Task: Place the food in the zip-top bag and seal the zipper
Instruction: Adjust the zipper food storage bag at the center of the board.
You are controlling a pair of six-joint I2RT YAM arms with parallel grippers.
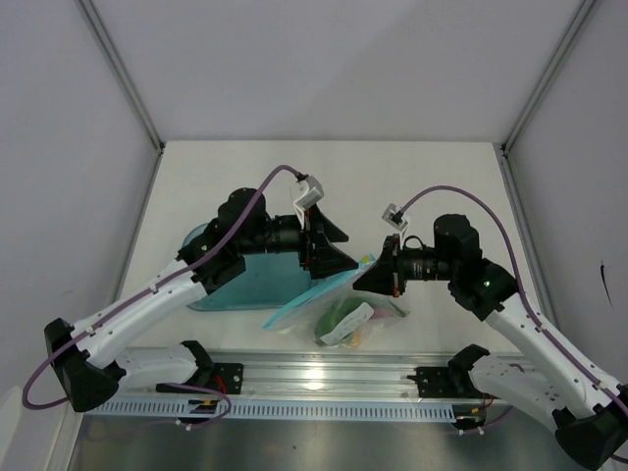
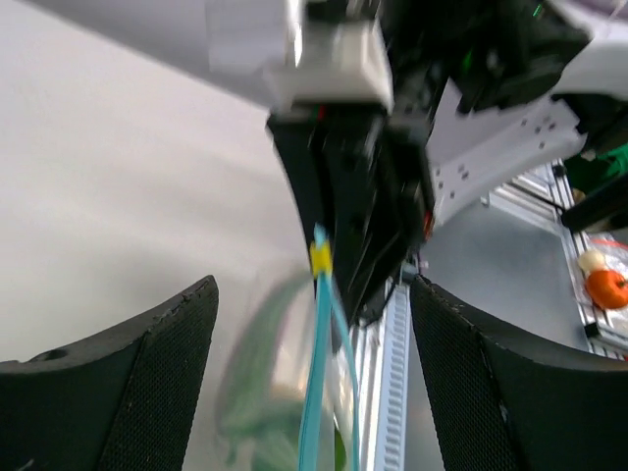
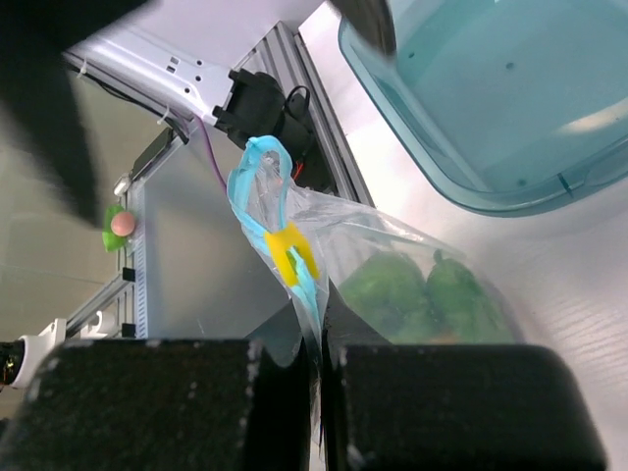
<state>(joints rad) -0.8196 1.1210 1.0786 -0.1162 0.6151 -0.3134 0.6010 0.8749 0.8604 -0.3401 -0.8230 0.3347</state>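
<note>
The zip-top bag point(image 1: 312, 306) lies at the table's front middle with the green vegetable point(image 1: 339, 319) inside it. I cannot make out the orange fruit. My right gripper point(image 3: 319, 339) is shut on the bag's top edge at the zipper point(image 3: 312, 294), just below the yellow slider point(image 3: 289, 253). The vegetable point(image 3: 422, 294) shows through the plastic. My left gripper point(image 2: 314, 289) is open, and the zipper strip point(image 2: 316, 373) and slider point(image 2: 320, 257) run between its fingers point(image 2: 167, 373) without touching them. In the top view the left gripper point(image 1: 345, 260) and the right gripper point(image 1: 371, 278) face each other over the bag.
The translucent teal-blue tray point(image 1: 245, 280) sits just left of the bag, under my left arm, and also shows in the right wrist view point(image 3: 500, 98). The aluminium rail point(image 1: 314, 378) runs along the near edge. A small orange item point(image 2: 608, 287) lies beyond the rail.
</note>
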